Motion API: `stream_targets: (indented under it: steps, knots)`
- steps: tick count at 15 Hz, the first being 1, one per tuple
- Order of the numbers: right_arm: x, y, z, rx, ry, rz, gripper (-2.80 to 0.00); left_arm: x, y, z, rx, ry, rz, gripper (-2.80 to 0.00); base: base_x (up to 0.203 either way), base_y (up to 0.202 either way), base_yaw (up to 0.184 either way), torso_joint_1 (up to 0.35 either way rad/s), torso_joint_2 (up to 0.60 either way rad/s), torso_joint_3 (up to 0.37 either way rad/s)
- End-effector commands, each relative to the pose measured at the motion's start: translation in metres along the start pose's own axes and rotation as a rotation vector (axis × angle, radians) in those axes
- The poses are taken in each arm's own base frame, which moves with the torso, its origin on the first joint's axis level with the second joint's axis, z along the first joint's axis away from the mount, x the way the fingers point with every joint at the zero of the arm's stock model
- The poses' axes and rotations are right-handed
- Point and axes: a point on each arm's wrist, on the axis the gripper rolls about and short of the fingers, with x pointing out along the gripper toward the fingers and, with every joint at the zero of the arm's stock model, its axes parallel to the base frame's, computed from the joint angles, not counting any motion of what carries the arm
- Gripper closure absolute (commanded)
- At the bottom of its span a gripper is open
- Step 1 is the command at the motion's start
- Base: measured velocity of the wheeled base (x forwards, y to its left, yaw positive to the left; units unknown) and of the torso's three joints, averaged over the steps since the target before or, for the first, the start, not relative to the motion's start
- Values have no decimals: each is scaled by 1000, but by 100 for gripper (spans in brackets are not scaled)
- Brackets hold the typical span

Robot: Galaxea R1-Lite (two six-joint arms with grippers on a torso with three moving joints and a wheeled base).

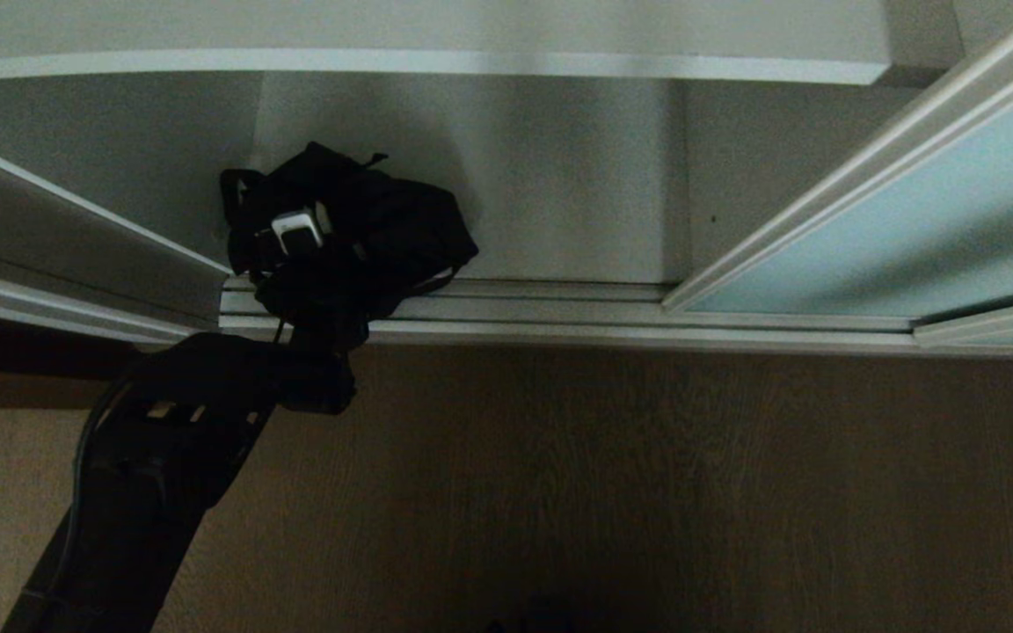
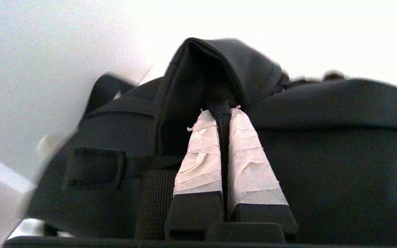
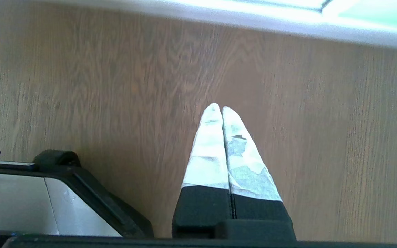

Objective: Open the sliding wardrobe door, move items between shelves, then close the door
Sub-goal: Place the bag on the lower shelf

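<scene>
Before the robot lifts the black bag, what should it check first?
1. Grip: the left gripper is shut on a fold of the black bag, its taped fingers pinching fabric. Ok.
2. Door out of the way: the sliding wardrobe door sits off to the right, with the opening before the bag clear. Ok.
3. Bag placement: it hangs partly over the door track at the compartment's front edge. Not ok; it may snag.
4. Loose straps: whether any is caught underneath. Cannot tell.
5. Shelf above: its top is hidden. Cannot tell.
6. Right gripper: shut, empty, over the wooden floor. Ok.
</scene>
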Motion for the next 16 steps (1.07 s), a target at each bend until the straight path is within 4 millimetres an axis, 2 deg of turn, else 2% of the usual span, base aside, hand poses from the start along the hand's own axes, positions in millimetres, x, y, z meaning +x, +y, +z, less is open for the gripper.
stream_targets:
  steps: [1, 5, 9, 16]
  knots:
    - [0, 0, 0, -1, -4, 0, 0, 1, 1, 2, -5, -10, 6, 0, 194, 0, 2, 2, 5, 7]
    - [0, 0, 0, -1, -4, 0, 0, 2, 0, 5, -13, -15, 7, 0, 194, 0, 1, 2, 1, 4]
    - [0, 0, 0, 0, -4, 0, 0, -1, 1, -1, -8, -6, 1, 0, 186, 0, 0, 2, 2, 2]
    - [0, 0, 0, 1, -4, 0, 0, 2, 1, 5, -7, -16, 12, 0, 10, 0, 1, 2, 0, 0]
